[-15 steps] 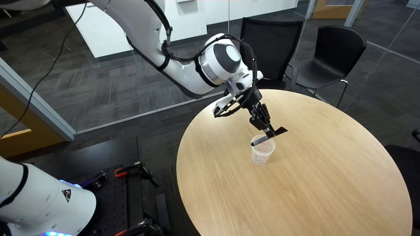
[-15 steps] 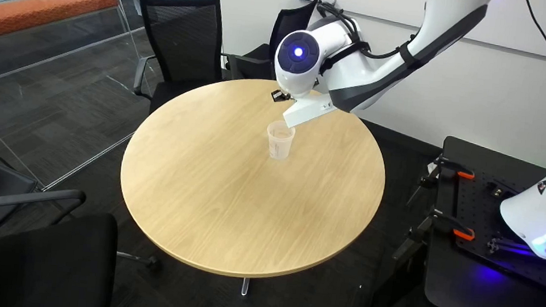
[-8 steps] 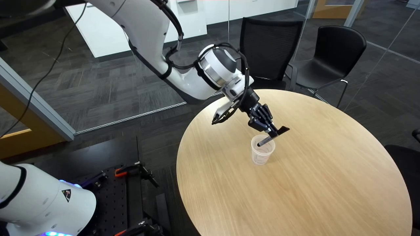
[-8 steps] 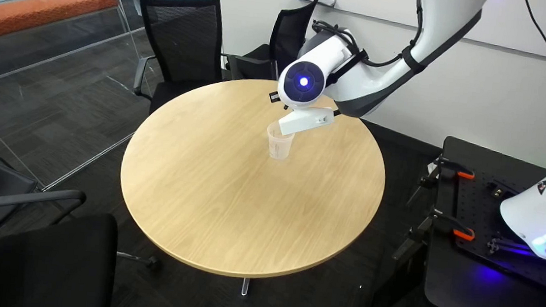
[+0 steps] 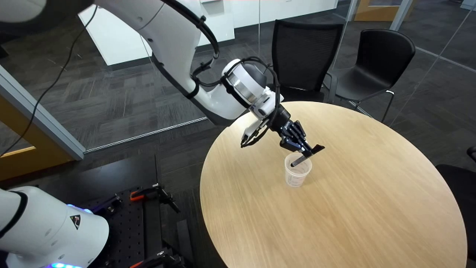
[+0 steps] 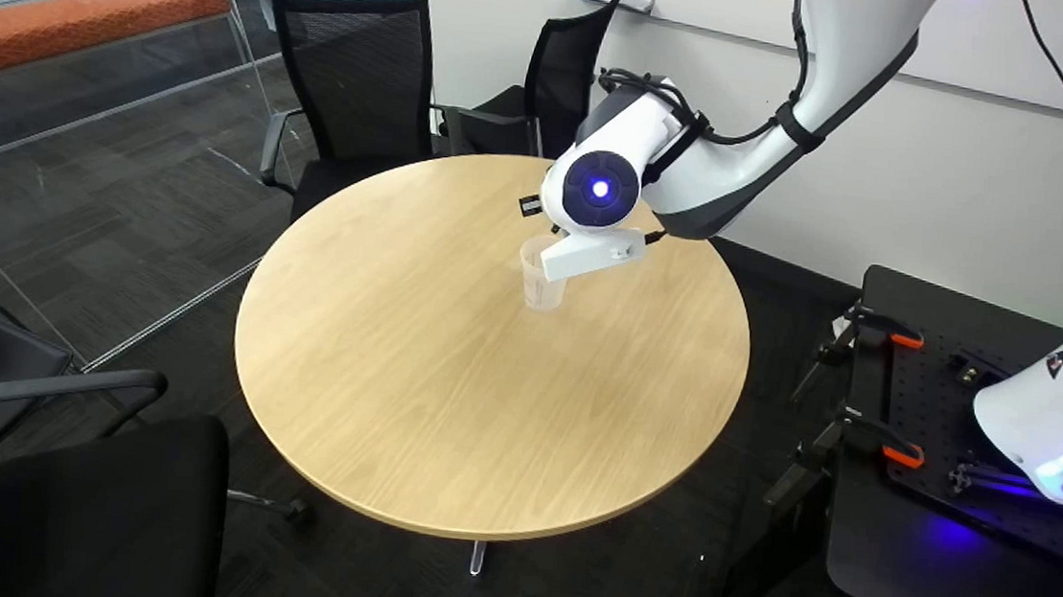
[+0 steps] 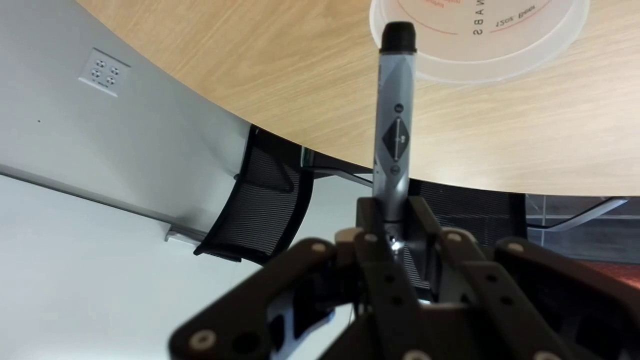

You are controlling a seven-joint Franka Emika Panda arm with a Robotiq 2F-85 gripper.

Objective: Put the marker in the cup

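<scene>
The marker has a grey body and a black end. My gripper is shut on it; in the wrist view the fingertips clasp its grey body. The marker is tilted, its black end sloping down over the cup's mouth in an exterior view; I cannot tell whether that end is below the rim. The cup is white, translucent and upright on the table. It also shows in an exterior view, partly behind the white wrist part, and in the wrist view, cut by the top edge. The gripper and marker are hidden in that exterior view.
The round wooden table bears the cup. Black chairs stand round its far edge, also seen in an exterior view. A black stand with clamps holds the robot's base. A glass wall runs behind the table.
The arm has come lower over the table with the marker still held. The marker's black end has shifted from the cup's rim to over its mouth. The cup has not moved.
</scene>
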